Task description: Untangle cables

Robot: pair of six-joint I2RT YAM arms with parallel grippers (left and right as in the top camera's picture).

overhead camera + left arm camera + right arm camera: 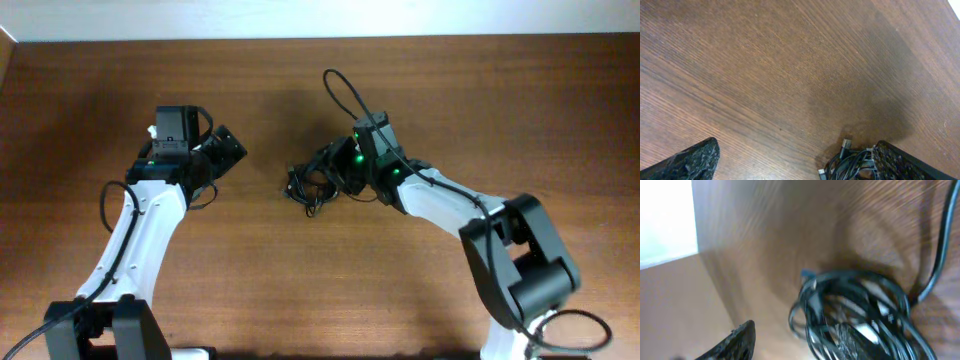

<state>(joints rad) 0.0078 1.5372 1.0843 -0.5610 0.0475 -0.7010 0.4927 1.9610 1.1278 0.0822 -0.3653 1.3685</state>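
Note:
The cables [306,186] lie as one tangled black bundle at the table's middle, with small silvery plugs sticking out. My right gripper [334,172] is right at the bundle's right side. In the blurred right wrist view the bundle [855,312] fills the lower right, over one finger, while the other finger sits apart at lower left; the jaws [790,345] look open. My left gripper [230,150] is open and empty, well left of the bundle. In the left wrist view its jaws [795,162] are spread wide, and the bundle [850,162] shows ahead beside the right finger.
The brown wooden table [120,90] ends at a pale back edge. A thicker black arm cable [345,90] loops up behind my right wrist and also shows in the right wrist view [941,235].

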